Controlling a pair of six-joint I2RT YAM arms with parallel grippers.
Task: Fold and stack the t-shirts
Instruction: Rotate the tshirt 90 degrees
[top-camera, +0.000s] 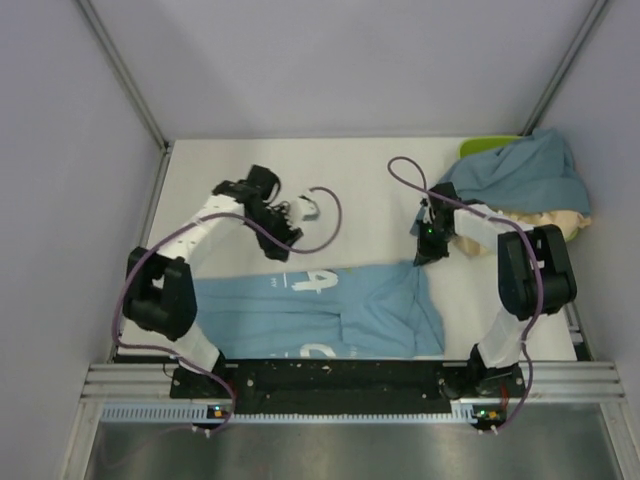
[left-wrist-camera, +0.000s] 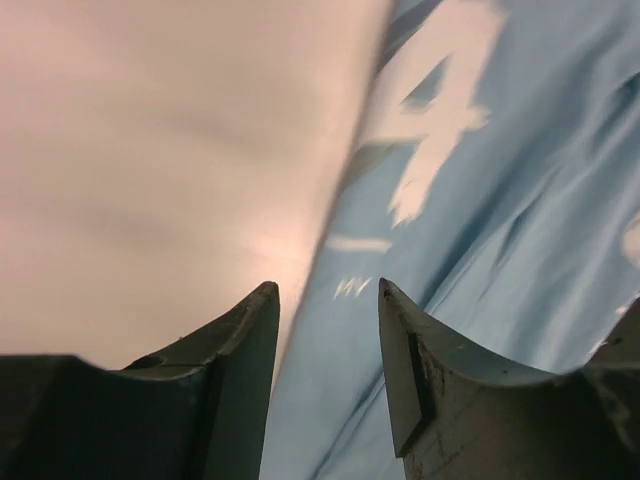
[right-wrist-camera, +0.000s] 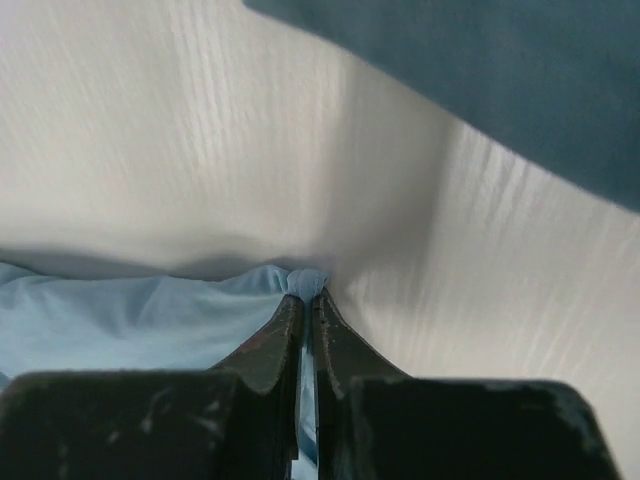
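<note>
The sky-blue t-shirt (top-camera: 320, 310) with white lettering lies spread at the table's near edge. My right gripper (top-camera: 421, 257) is shut on its far right corner; in the right wrist view a nub of blue cloth (right-wrist-camera: 306, 281) is pinched between the fingertips. My left gripper (top-camera: 283, 247) is open and empty, hovering just above the shirt's far edge (left-wrist-camera: 330, 330), with the white lettering (left-wrist-camera: 440, 100) ahead. The slate-blue t-shirt (top-camera: 525, 175) is heaped at the back right on the beige t-shirt (top-camera: 555, 220); it also shows in the right wrist view (right-wrist-camera: 500, 80).
A lime-green tray (top-camera: 485, 146) peeks out from under the heap at the back right corner. Purple cables (top-camera: 325, 215) loop over the middle of the white table (top-camera: 360, 190). Grey walls close in the table on three sides.
</note>
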